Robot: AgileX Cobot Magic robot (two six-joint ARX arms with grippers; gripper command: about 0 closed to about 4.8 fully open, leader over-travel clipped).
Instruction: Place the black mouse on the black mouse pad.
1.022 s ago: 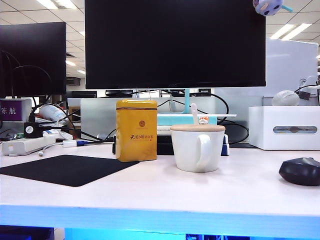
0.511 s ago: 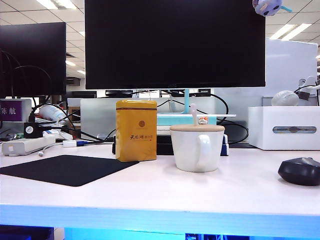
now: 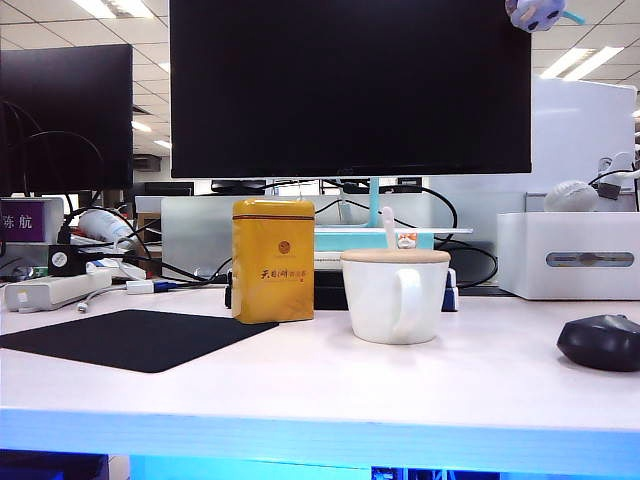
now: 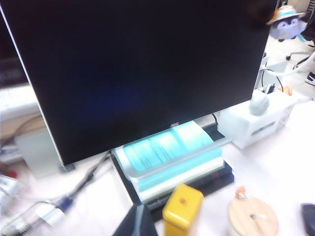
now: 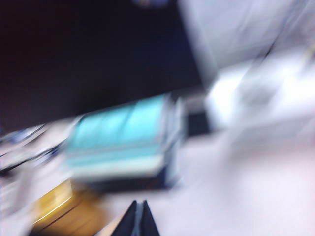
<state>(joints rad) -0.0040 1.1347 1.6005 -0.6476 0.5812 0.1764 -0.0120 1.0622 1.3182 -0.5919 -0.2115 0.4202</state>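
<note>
My right gripper point(image 5: 139, 220) is pressed together with nothing in it, my left gripper point(image 4: 139, 222) shows only a dark tip that also looks closed and empty, and both hang high over the desk. The black mouse point(image 3: 601, 341) sits far right on the table, well apart from the black mouse pad point(image 3: 130, 338) at the left. Carrying it across, I risk clipping the white mug point(image 3: 394, 297) or the yellow tin point(image 3: 272, 260) standing between them, and my right view is badly blurred, so a misjudged descent could shove the mouse off the near edge.

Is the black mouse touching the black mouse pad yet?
Apart. The exterior view shows the black mouse at the table's right edge and the black mouse pad far left, with the white mug between them.
</note>
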